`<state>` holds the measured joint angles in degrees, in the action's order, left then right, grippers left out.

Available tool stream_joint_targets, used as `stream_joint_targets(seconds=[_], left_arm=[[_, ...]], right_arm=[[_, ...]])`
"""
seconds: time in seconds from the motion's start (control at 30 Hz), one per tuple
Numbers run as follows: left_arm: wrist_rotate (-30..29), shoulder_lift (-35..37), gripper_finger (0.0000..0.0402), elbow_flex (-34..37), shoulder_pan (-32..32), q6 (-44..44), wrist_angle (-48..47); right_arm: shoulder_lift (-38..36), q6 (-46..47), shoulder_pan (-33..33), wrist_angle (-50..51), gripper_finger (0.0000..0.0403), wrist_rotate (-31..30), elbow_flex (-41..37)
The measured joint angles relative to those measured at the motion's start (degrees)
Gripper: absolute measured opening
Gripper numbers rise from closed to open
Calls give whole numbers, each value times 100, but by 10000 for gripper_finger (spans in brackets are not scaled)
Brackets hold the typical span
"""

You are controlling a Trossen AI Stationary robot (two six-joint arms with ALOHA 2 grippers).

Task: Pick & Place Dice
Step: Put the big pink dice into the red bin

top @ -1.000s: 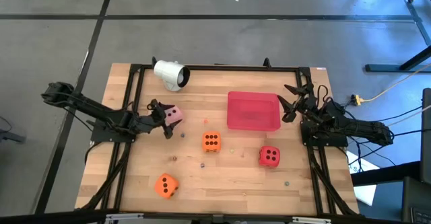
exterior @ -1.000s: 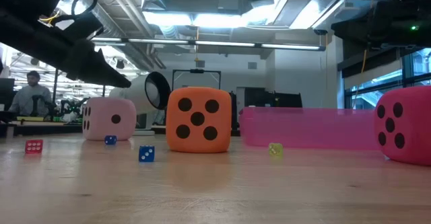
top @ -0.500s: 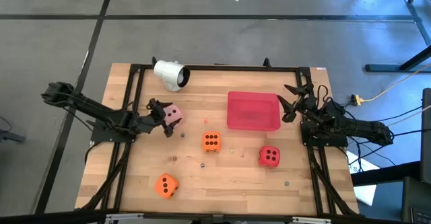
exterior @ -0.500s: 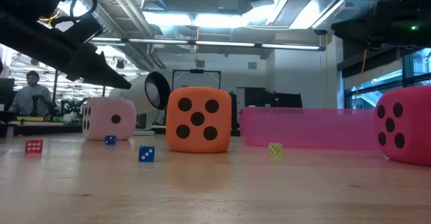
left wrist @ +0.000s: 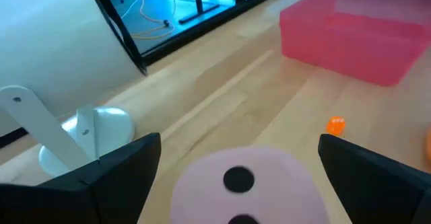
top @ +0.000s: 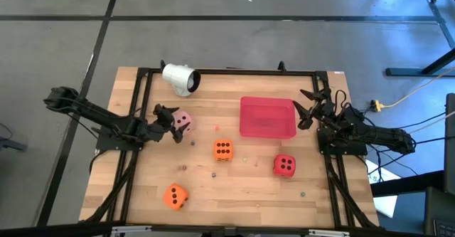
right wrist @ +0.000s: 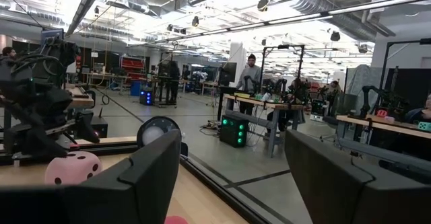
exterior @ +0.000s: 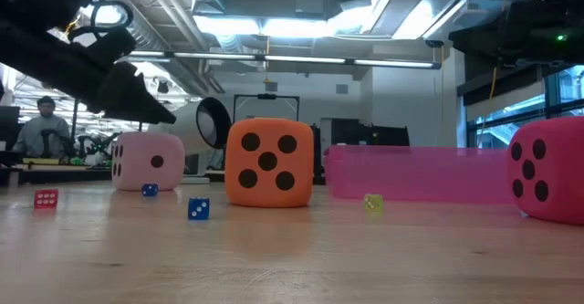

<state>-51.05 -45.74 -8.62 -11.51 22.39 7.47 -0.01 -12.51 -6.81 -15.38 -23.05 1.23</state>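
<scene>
The pale pink die (top: pixel 183 120) (left wrist: pixel 242 183) (exterior: pixel 146 161) sits on the table left of centre. My left gripper (top: pixel 173 124) (left wrist: pixel 240 142) is open, with one finger on either side of the pink die's left part and a gap to each. One orange die (top: pixel 222 149) (exterior: pixel 267 162) rests mid-table. The other orange die (top: pixel 175 196) is near the front-left. The red die (top: pixel 285 165) (exterior: pixel 552 172) stands front-right of the tray. My right gripper (top: pixel 308 109) (right wrist: pixel 232 163) hangs open and raised by the table's right edge.
A flat red tray (top: pixel 267 117) lies right of centre. A white lamp stands at the far-left. Tiny dice (exterior: pixel 198 209) are scattered over the wood. A black frame (top: pixel 138 109) borders the table. People stand in the room behind.
My left gripper has drawn back a little toward the table's left edge and stays open. The pink die shows slightly more than before. The dice have not moved.
</scene>
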Motion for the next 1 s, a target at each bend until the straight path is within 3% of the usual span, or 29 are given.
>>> stream_joint_targets(seconds=[0.13, 0.53, 1.0], left_arm=[[-26, 0, 398, 0, 0, 377, -202], [349, 2, 398, 0, 0, 418, -451], [379, 180, 398, -2, 0, 527, -561]], right_arm=[[0, 0, 0, 1, 268, 0, 0], [0, -9, 0, 1, 268, 0, 0], [0, -7, 0, 0, 268, -2, 0]])
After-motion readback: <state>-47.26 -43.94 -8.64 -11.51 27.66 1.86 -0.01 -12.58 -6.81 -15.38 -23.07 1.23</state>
